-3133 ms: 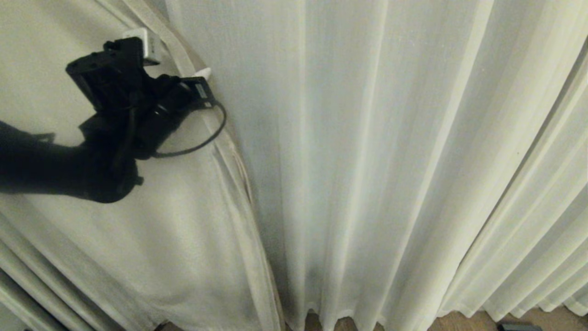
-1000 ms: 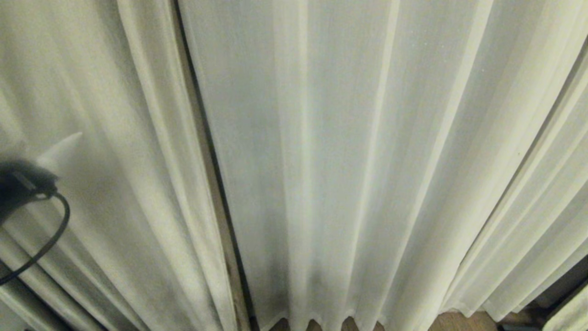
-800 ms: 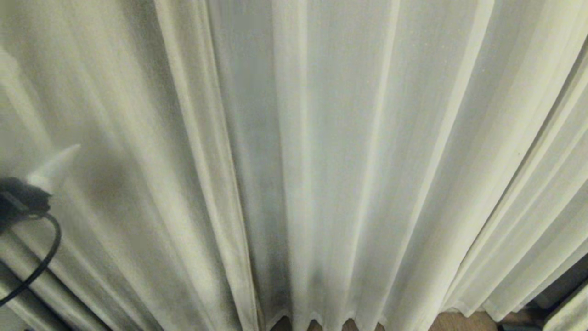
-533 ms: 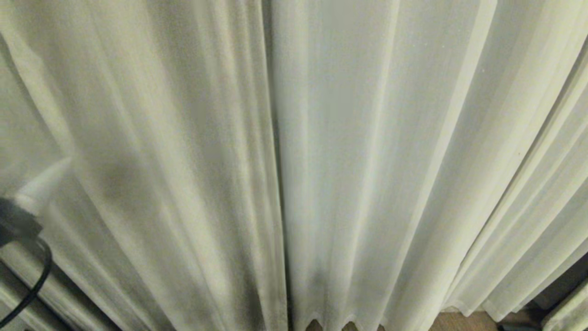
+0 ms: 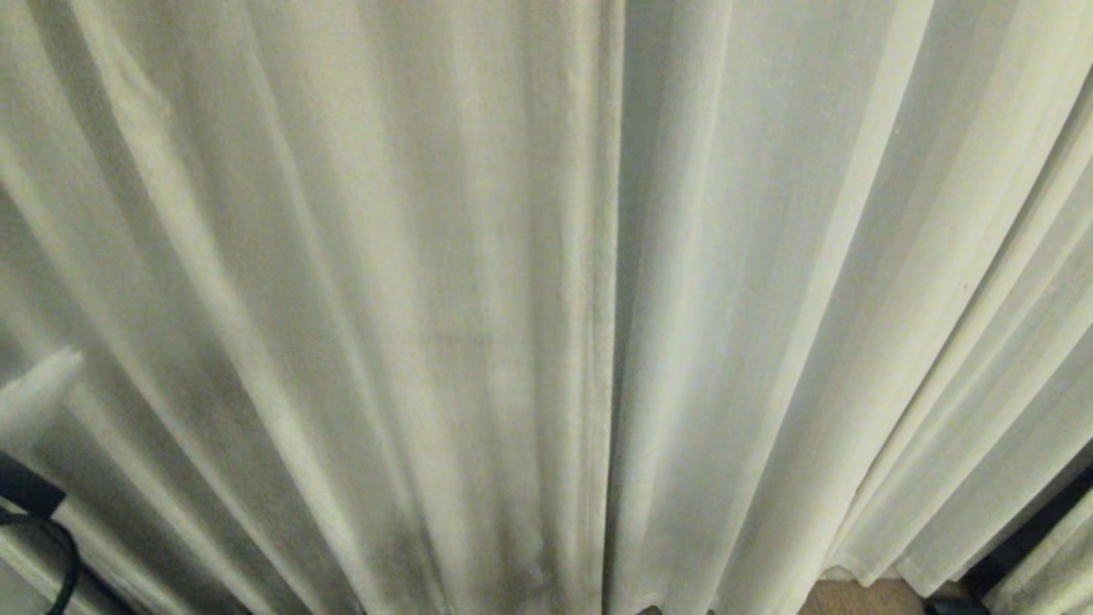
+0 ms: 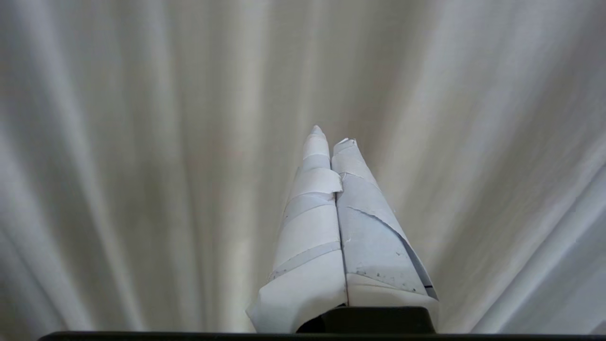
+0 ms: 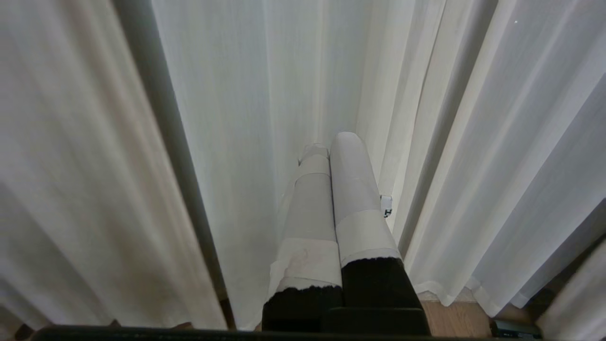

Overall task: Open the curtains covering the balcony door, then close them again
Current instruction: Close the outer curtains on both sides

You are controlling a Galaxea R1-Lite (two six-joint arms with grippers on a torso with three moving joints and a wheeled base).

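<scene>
Two cream-white curtains (image 5: 384, 282) fill nearly the whole head view, hanging in long vertical pleats down toward the floor. The left panel's hemmed edge runs straight down just right of the middle and laps over the right panel (image 5: 811, 256), with only a thin shaded seam between them, so no glass of the balcony door shows anywhere. A strip of wooden floor (image 5: 854, 598) peeks out beneath the hem at the lower right, beside a dark bar (image 5: 1033, 534) that slants up toward the frame's edge.

The left gripper (image 6: 330, 137) sits low at the far left of the head view, where only a white taped fingertip (image 5: 38, 389) and a loop of black cable (image 5: 60, 568) show. From its own wrist camera its two tape-wrapped fingers (image 6: 312, 213) are pressed flat together, with no fabric between them, pointing at the pleats without visibly touching them.

The right gripper (image 7: 331, 142) shows only in its wrist view, its taped fingers likewise closed against each other on nothing, aimed at the right panel's folds above the floor.
</scene>
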